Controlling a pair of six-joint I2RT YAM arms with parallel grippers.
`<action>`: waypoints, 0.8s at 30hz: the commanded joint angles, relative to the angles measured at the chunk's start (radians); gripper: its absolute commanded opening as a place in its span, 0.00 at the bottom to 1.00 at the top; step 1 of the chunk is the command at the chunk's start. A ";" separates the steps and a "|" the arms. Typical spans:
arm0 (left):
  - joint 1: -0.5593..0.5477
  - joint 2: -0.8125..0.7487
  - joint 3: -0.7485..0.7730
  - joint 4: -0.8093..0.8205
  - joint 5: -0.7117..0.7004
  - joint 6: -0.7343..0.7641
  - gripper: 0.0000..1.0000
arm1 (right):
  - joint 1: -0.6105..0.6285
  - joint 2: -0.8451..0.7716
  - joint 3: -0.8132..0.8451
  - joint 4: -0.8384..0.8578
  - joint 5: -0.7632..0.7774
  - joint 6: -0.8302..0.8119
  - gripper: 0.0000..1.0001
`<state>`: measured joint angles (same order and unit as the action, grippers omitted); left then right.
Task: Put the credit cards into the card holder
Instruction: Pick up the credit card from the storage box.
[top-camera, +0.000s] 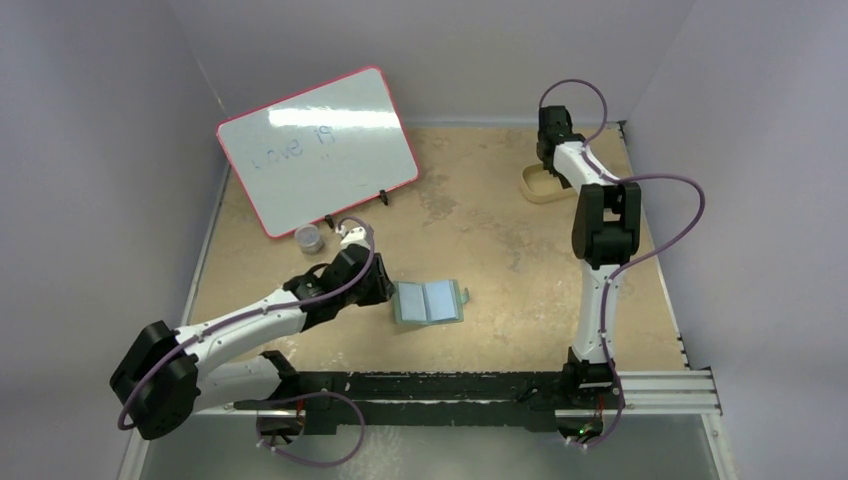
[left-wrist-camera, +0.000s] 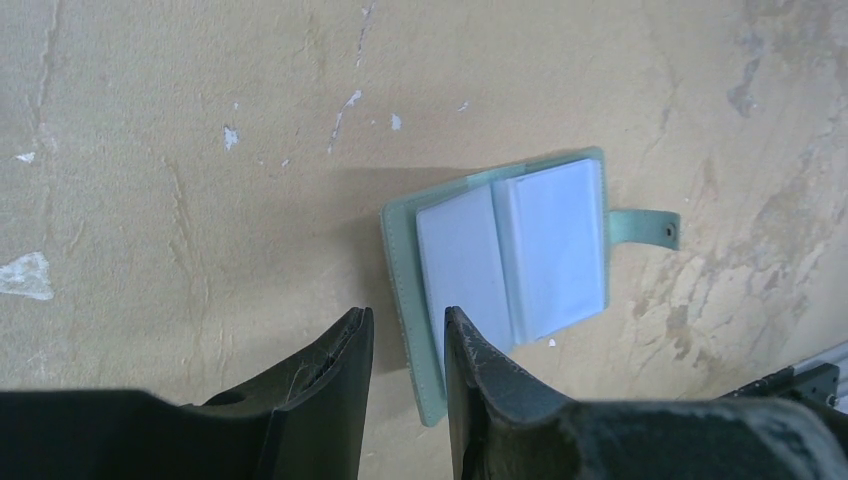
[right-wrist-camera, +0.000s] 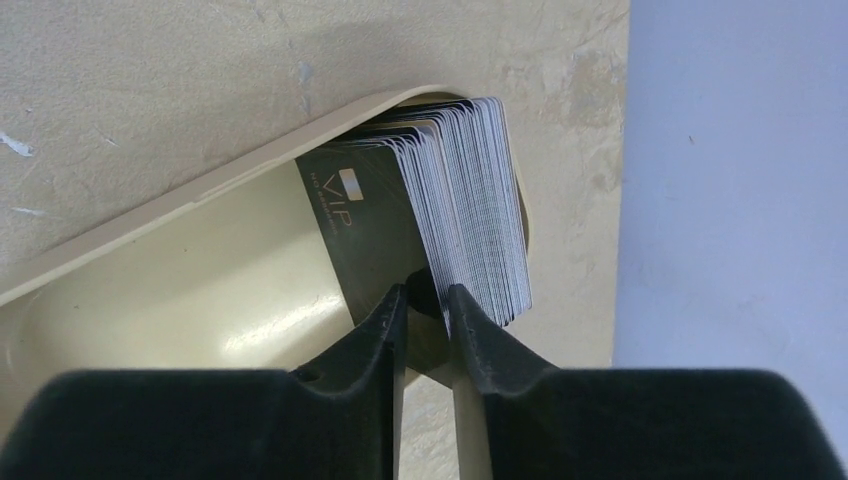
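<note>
The card holder lies open on the table, grey-green outside with light blue pockets inside and its snap strap at the right. My left gripper is open, its jaws astride the holder's left edge, one finger over the blue page. The credit cards stand on edge as a thick stack in the tan tray, with a dark VIP card in front. My right gripper is just closing on that front card's lower corner.
A red-framed whiteboard leans at the back left, with a small jar in front of it. The tan tray sits at the back right, close to the purple side wall. Black rails run along the near edge.
</note>
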<state>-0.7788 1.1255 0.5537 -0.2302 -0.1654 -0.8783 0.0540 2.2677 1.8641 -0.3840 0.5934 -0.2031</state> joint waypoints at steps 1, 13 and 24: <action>0.004 -0.042 0.051 -0.031 -0.020 0.003 0.31 | -0.004 -0.062 0.037 -0.004 0.046 -0.016 0.19; 0.004 -0.037 0.157 -0.118 -0.062 0.040 0.31 | 0.006 -0.143 0.095 -0.138 -0.201 0.120 0.01; 0.004 0.023 0.122 -0.074 0.035 0.012 0.31 | 0.038 -0.483 -0.274 -0.011 -0.660 0.261 0.00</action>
<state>-0.7788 1.1164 0.6762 -0.3527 -0.1867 -0.8677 0.0753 1.9331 1.7309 -0.4629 0.1455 -0.0277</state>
